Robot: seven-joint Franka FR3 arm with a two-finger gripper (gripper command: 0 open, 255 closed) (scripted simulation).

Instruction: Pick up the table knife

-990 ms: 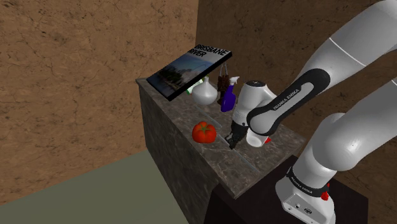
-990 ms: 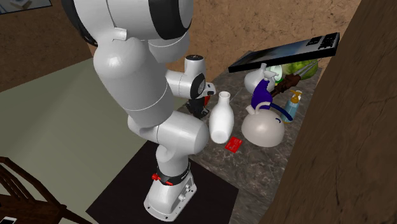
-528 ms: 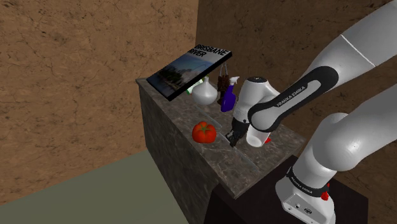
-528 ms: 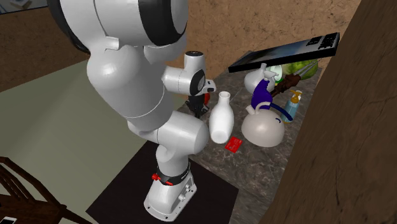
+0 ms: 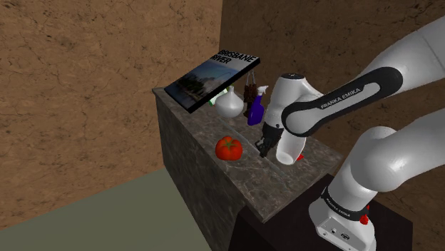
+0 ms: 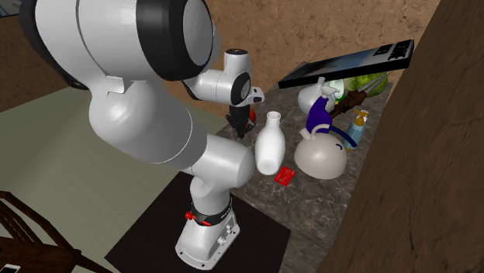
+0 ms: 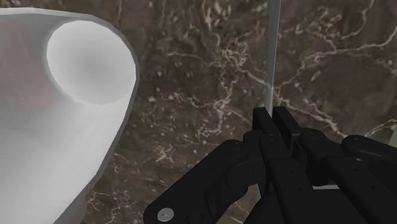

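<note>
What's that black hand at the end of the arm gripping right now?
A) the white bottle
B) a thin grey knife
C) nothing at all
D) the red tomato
B: in the wrist view the hand has its two black fingers closed on the thin grey knife, whose blade sticks out past them above the marbled counter.

A home: marble counter [image 5: 260,187] holding a tomato [image 5: 229,147], spray bottle [image 5: 254,110] and book [image 5: 212,78].

Grey knife [image 7: 273,57], red tomato [image 5: 229,147], dark white-veined counter [image 5: 253,178].
</note>
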